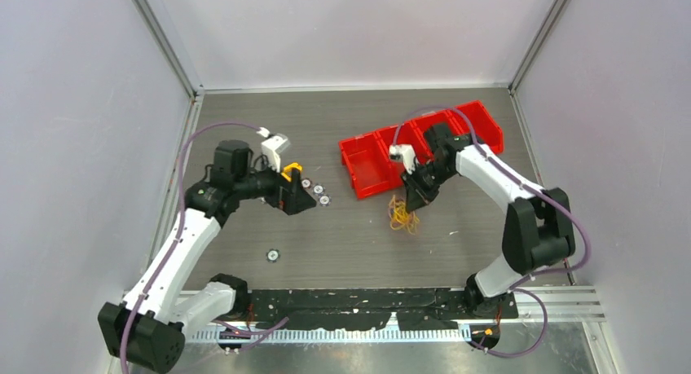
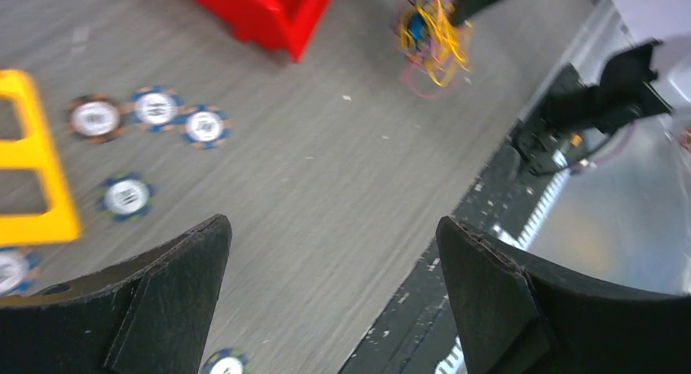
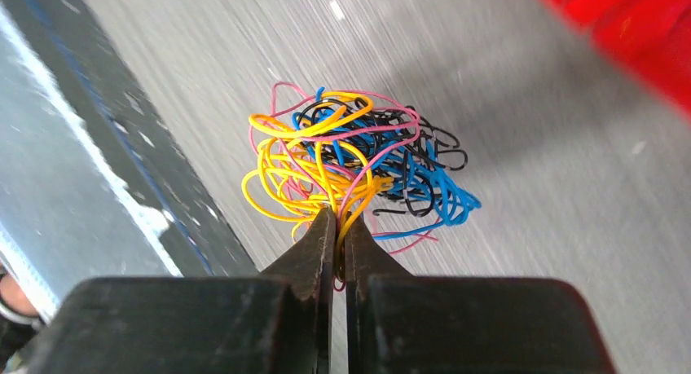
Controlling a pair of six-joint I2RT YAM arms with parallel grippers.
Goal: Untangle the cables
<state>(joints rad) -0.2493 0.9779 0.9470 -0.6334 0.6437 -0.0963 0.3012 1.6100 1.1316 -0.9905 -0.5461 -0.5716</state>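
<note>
My right hand [image 3: 338, 227] was pinched shut on a few yellow strands at the near edge of the cables [image 3: 358, 166], a roundish knot of yellow, blue, black and pink wire with no clear long axis, bunched straight ahead of the fingertips. The knot sat just in front of the red bins [image 1: 415, 146], over the grey worktop [image 1: 367, 252]; whether it rested there or hung just clear I could not tell. My left hand [image 2: 330, 252] stood wide and empty, well apart toward the other side of the worktop, near a scatter of small round discs [image 1: 314, 188]. From that hand the tangle lay ahead and to the right. By my judgement the next pull turned on that gap: the right arm had the knot, and the left would have to cross over to take an opposing strand.
</note>
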